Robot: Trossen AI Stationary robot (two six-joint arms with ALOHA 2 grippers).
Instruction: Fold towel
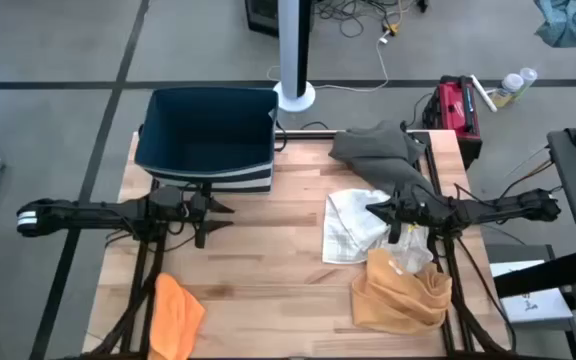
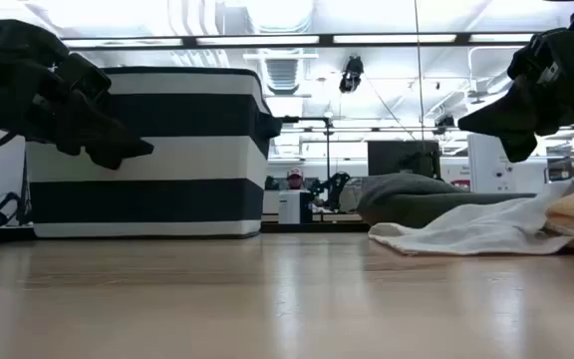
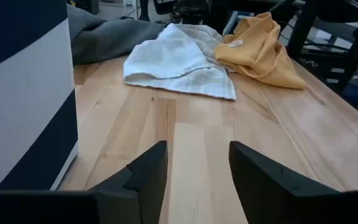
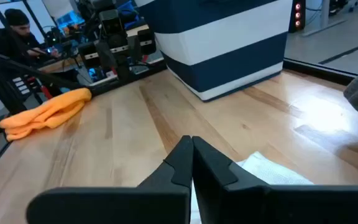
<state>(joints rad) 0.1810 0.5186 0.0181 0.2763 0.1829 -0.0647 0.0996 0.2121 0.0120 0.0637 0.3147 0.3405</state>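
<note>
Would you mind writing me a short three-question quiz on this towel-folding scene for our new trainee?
1. True or false: the right gripper is shut and holds nothing.
2. Which cloth lies directly under the right gripper? A) white towel B) orange cloth C) grey cloth
3. Fill in: the left gripper hovers open in front of the striped ____.

Key
1. True: its fingers meet in the right wrist view, with nothing between them.
2. A; the mustard cloth lies beside it, nearer the table's front edge.
3. Bin.
</note>
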